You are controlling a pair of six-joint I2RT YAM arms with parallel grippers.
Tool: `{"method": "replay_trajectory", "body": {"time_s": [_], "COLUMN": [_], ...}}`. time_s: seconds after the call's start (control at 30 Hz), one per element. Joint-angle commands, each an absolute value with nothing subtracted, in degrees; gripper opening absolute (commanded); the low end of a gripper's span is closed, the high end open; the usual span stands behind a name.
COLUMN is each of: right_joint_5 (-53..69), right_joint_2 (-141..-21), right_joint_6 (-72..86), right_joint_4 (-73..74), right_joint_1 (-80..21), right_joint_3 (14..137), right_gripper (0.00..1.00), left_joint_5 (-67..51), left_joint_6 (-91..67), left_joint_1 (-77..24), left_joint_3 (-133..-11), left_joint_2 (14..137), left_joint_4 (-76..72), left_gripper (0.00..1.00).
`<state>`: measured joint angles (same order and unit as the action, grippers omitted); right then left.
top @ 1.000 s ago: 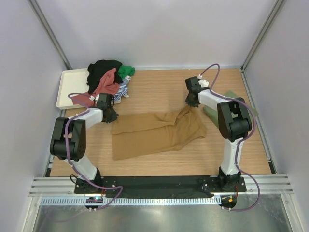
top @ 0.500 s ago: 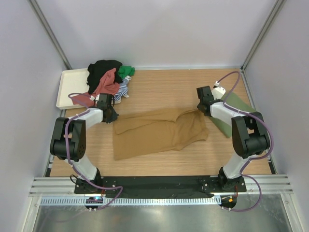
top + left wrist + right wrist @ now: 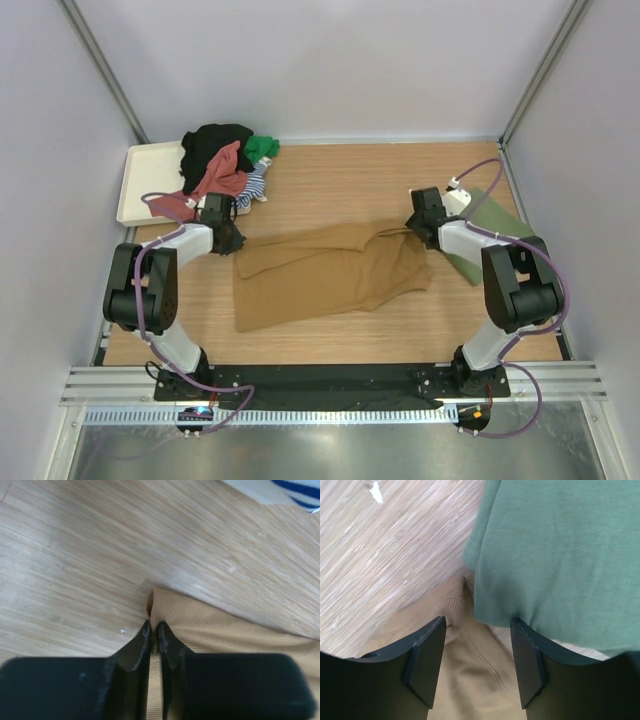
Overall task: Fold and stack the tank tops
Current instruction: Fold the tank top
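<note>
A mustard brown tank top lies spread across the middle of the wooden table. My left gripper is shut on its far left corner, low on the table. My right gripper is open over the top's far right corner, its jaws apart on either side of the cloth. A folded green top lies by the right arm, and its edge fills the right wrist view. A heap of black, red, green and striped tops sits at the far left.
A flat cream tray lies at the far left under part of the heap. Grey walls close in the table on three sides. The arm bases and a metal rail run along the near edge.
My right gripper carried the brown top's right corner to the right and toward the green top, then opened and let it go. The cloth is stretched wider. The left gripper held still.
</note>
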<state>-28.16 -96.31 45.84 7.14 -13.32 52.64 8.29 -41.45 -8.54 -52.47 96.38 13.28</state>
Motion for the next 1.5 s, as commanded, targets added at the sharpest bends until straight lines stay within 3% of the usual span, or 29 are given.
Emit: {"method": "replay_trajectory", "body": {"time_s": [0.0,0.17,0.4,0.73,1.17,1.3,1.33,1.47], "right_joint_5": [-27.6,-21.2,-7.3,3.1,10.0,10.9,11.4,12.7], "right_joint_2": [-88.5,-83.5,-83.0,-87.1,-95.4,-96.3,-96.3,-96.9], "right_joint_6": [42.8,39.9,37.1,35.2,35.9,35.9,35.9,35.6], "right_joint_4": [1.9,1.0,1.6,0.6,-6.4,-7.4,-7.6,-9.1], "right_joint_1": [-13.0,-13.2,-13.7,-20.5,-23.6,-23.6,-23.7,-23.7], "right_joint_3": [50.9,48.7,49.2,48.4,48.3,48.0,47.9,47.7], "right_gripper": [0.61,0.54,0.46,0.5,0.5,0.45,0.37,0.21], "left_joint_5": [8.6,8.0,6.8,1.4,1.2,1.5,1.6,2.5], "left_joint_6": [-40.3,-40.2,-39.8,-42.4,-41.9,-41.7,-41.7,-41.3], "left_joint_1": [-8.4,-8.5,-8.7,-13.4,-14.3,-14.3,-14.3,-14.3], "left_joint_3": [-52.6,-52.5,-51.3,-43.9,-40.5,-41.0,-41.0,-41.3], "left_joint_2": [93.4,89.9,84.6,75.2,76.6,77.7,77.9,78.7], "left_joint_4": [16.6,17.8,20.4,22.3,21.0,20.8,20.8,20.7], "left_gripper": [0.13,0.38,0.48,0.5,0.47,0.47,0.47,0.46]}}
